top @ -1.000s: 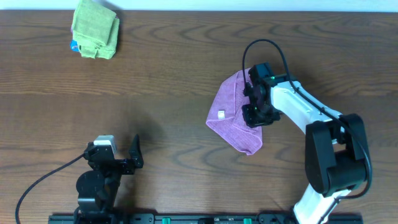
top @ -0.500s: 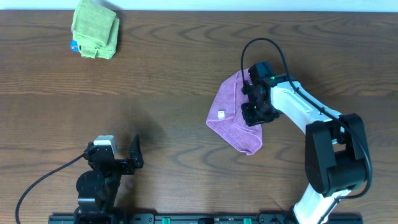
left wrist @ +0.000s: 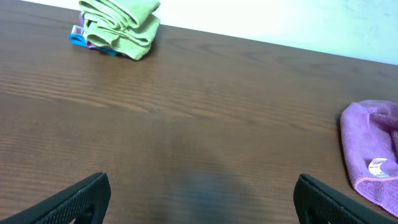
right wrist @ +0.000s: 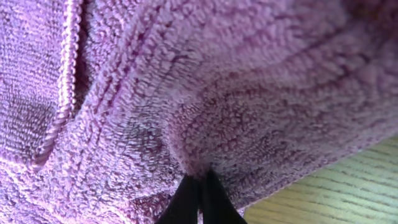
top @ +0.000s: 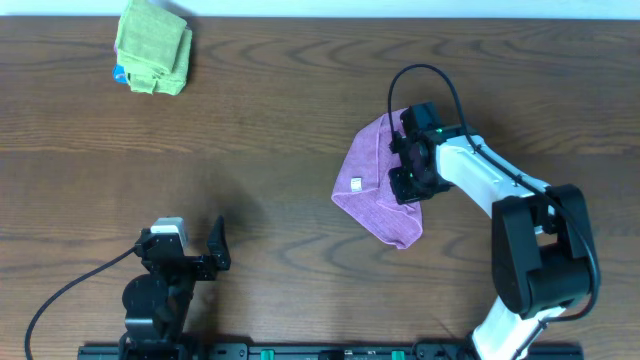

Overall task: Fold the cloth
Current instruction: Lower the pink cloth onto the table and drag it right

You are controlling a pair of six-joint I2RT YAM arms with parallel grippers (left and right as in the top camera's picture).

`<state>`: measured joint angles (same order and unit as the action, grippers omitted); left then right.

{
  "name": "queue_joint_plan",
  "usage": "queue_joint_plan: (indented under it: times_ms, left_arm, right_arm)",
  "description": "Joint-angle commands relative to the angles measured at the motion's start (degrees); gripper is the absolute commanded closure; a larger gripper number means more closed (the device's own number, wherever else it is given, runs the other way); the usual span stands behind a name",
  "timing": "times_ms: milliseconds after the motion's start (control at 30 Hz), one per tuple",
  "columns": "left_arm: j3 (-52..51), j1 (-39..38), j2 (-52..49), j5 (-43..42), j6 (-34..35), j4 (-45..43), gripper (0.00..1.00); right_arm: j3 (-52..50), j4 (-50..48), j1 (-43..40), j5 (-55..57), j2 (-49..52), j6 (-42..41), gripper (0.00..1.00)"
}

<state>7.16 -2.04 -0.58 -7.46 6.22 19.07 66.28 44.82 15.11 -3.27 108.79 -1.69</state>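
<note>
Stack of cloths is sitting at 10 o'clock, out of play. Left gripper is idling at 7 o'clock, fingers spread wide, holding nothing. Over at 3 o'clock the cloth is lying bunched on the table, and the right gripper has just snapped together and is now pinching a ridge of it. I'm guessing the fold is starting. Count: two grippers, one purple cloth, one stack of cloths, two tags.
</note>
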Motion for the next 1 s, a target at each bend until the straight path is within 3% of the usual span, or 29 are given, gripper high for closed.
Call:
queue_joint_plan:
  times_ms: [0,300,633,833,867,900,967]
  left_arm:
    - [-1.3,-0.1,0.3,0.4,0.6,0.3,0.05]
    - [-1.3,-0.1,0.3,0.4,0.6,0.3,0.05]
    - [-1.3,-0.1,0.3,0.4,0.6,0.3,0.05]
    - [-1.3,-0.1,0.3,0.4,0.6,0.3,0.05]
    - [-1.3,-0.1,0.3,0.4,0.6,0.3,0.05]
    - [-1.3,-0.1,0.3,0.4,0.6,0.3,0.05]
    - [-1.3,-0.1,0.3,0.4,0.6,0.3,0.05]
  right_arm:
    - [-0.9,0.7,0.0,-1.1,0.6,-0.2,0.98]
    - [7.5,10.2,-0.1,-0.7,0.5,-0.5,0.99]
    - [12.1,19.4,-0.1,8.0,0.5,-4.9,0.98]
    - [12.1,20.6,-0.1,8.0,0.5,-4.9,0.88]
    - [12.1,20.6,-0.1,7.9,0.5,-4.9,0.88]
    - [12.1,20.7,-0.1,7.9,0.5,-4.9,0.98]
    - [12.1,20.7,-0.1,7.9,0.5,-5.2,0.98]
